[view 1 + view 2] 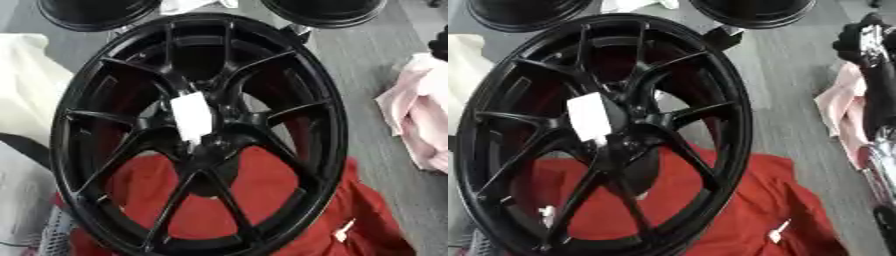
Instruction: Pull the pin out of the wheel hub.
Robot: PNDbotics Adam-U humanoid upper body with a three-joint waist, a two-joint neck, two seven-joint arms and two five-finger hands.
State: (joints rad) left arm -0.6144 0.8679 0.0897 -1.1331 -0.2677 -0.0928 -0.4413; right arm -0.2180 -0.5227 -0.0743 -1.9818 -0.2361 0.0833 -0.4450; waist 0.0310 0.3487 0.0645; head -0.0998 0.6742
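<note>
Black wheel (pixel 199 134) lies face-up on red cloth (pixel 289 200), presumably for padding, white pin (pixel 192 117) seated at centre hub; right hand (pixel 866 42) at two o'clock, finger state indeterminate, clear of it.

No readable text (the wheel hub (pixel 199 135) pin (pixel 192 117) looks blank)

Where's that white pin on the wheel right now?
The white pin sits at the centre of the black wheel, over the hub where the spokes meet, above the red cloth.
</note>
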